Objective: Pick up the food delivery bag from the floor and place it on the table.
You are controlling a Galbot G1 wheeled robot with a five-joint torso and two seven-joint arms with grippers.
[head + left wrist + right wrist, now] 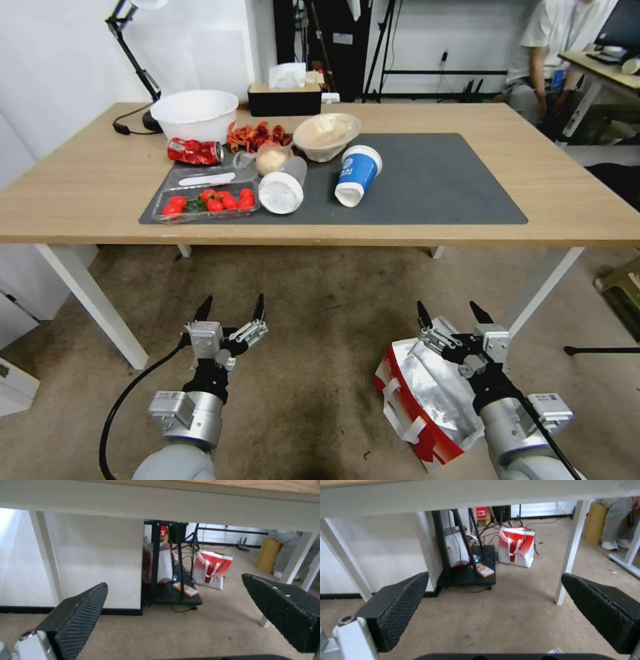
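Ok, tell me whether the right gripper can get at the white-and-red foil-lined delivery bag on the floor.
Probably yes. The right gripper hangs open directly above the white-and-red foil-lined delivery bag, which lies on the floor with nothing between them.

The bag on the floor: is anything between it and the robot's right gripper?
Nothing visible. The open right gripper hangs just above the food delivery bag, which lies on the floor.

The red-and-white food delivery bag [427,400] has crinkled, shiny silver foil lining. The wide table [87,193] has a matt light-wood top under a dull dark grey mat [440,180]. The brownish-grey floor [320,320] looks rough and mottled.
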